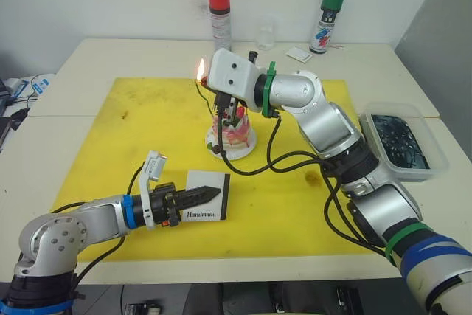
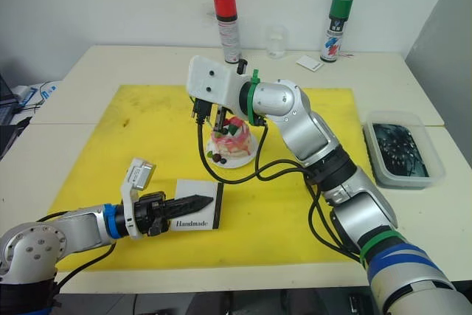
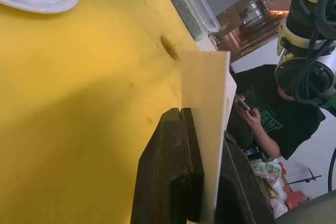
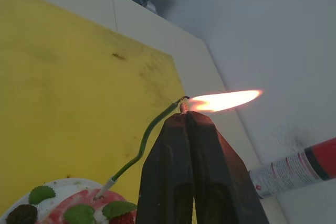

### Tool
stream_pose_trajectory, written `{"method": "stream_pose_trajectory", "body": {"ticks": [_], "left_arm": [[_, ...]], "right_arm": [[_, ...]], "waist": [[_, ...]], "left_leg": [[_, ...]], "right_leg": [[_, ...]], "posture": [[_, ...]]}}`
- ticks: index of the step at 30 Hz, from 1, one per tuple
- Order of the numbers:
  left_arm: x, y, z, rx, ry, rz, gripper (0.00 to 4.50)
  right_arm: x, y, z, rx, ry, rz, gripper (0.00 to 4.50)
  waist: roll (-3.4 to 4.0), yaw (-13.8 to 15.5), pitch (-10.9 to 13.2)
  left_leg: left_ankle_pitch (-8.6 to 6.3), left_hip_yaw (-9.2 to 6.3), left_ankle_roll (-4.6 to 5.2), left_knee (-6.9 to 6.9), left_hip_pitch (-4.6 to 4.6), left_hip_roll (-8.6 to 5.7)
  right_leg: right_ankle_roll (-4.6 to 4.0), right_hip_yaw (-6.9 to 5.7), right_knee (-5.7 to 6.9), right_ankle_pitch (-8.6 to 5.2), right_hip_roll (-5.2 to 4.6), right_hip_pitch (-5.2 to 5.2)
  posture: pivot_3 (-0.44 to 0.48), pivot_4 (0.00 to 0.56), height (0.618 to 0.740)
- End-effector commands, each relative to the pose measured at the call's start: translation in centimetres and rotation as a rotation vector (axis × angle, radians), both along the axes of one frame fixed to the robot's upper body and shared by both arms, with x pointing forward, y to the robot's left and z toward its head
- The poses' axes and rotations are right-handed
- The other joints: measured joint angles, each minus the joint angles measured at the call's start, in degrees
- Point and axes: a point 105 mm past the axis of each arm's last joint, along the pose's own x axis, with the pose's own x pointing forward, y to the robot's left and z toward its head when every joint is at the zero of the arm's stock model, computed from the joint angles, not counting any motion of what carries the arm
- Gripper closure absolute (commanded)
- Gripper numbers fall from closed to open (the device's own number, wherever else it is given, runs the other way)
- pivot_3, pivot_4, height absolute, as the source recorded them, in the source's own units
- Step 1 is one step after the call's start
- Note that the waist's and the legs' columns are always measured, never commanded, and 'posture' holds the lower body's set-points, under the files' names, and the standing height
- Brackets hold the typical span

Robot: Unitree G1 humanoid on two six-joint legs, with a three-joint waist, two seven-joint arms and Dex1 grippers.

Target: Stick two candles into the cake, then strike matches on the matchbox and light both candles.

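Left gripper [image 1: 209, 195] is clamping the flat white "Handmade" matchbox [image 1: 206, 195] steady, while the right gripper [image 4: 187, 115], pinched on a burning short dark match [image 4: 183, 106], is touching flame to the thin wavy green candle [image 4: 149, 134] planted in the small pink-and-white cake [image 1: 231, 133].

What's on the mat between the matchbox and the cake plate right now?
Only bare yellow mat between the matchbox and the cake plate, apart from the right arm's black cable looping over it, in the right eye view.

A yellow mat [image 1: 147, 145] covers the cream worktop [image 1: 88, 64]; on it the pink-and-white cake [image 1: 234, 130], red and green on top, sits on a white plate [image 1: 221, 150]. The white matchbox [image 1: 208, 195] bears a black strip and black "Handmade" lettering. A green candle [image 4: 147, 140] meets an orange-yellow flame [image 4: 226, 99] above black fingers [image 4: 173, 171]; behind stand two cans, one red-capped [image 1: 219, 14], one green-capped [image 1: 329, 16], their label patterns probably too small to read.
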Motion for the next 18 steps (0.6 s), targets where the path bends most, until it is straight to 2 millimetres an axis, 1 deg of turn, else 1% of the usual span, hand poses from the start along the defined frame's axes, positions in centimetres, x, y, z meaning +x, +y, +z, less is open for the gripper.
{"method": "stream_pose_trajectory", "body": {"ticks": [1, 18], "left_arm": [[-0.01, -0.07, 0.84, 0.001, -0.05, -0.001, 4.5], [0.29, -0.15, 0.77, 0.003, -0.057, 0.0, 4.5]], "right_arm": [[-0.69, 0.4, 1.53, 0.017, -0.054, 0.029, 4.45], [-0.66, 0.13, 1.58, 0.017, -0.058, 0.028, 4.45]], "waist": [[0.0, 0.0, 0.0], [0.0, -0.01, 0.0]], "left_leg": [[0.0, -0.01, 0.0, 0.0, 0.0, 0.0], [0.0, 0.0, 0.0, 0.01, 0.0, 0.0]], "right_leg": [[0.0, 0.0, 0.0, 0.0, 0.0, 0.0], [0.0, 0.0, 0.0, 0.0, 0.0, 0.0]], "posture": [[0.0, 0.15, 0.74], [0.0, 0.15, 0.74]]}}
